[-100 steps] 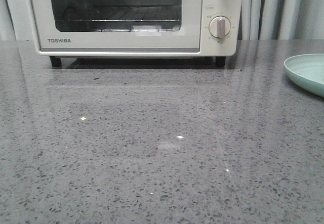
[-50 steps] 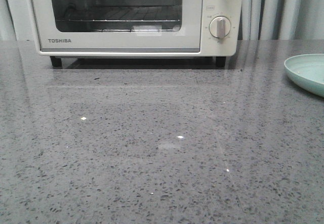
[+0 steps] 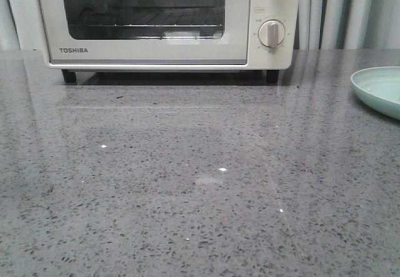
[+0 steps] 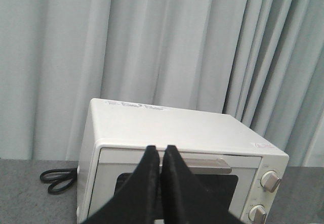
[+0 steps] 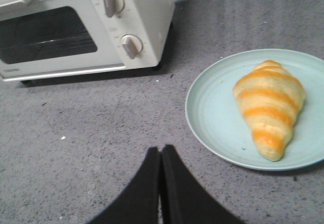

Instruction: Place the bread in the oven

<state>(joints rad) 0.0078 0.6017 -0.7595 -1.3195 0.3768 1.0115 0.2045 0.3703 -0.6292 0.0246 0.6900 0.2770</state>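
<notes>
The cream-white Toshiba oven (image 3: 162, 20) stands at the back of the grey table with its glass door shut; it also shows in the left wrist view (image 4: 177, 133) and the right wrist view (image 5: 86, 27). The bread (image 5: 269, 105), a golden croissant roll, lies on a pale green plate (image 5: 212, 113); the plate's rim (image 3: 375, 89) shows at the right in the front view. My left gripper (image 4: 159, 150) is shut and empty, raised in front of the oven's top edge. My right gripper (image 5: 160, 150) is shut and empty, above the table beside the plate. Neither gripper shows in the front view.
A black power cord (image 4: 55, 178) lies coiled on the table beside the oven. Grey-green curtains (image 4: 162, 42) hang behind it. The oven's knobs (image 3: 271, 33) are on its right side. The speckled grey tabletop (image 3: 187, 183) stretches in front of the oven.
</notes>
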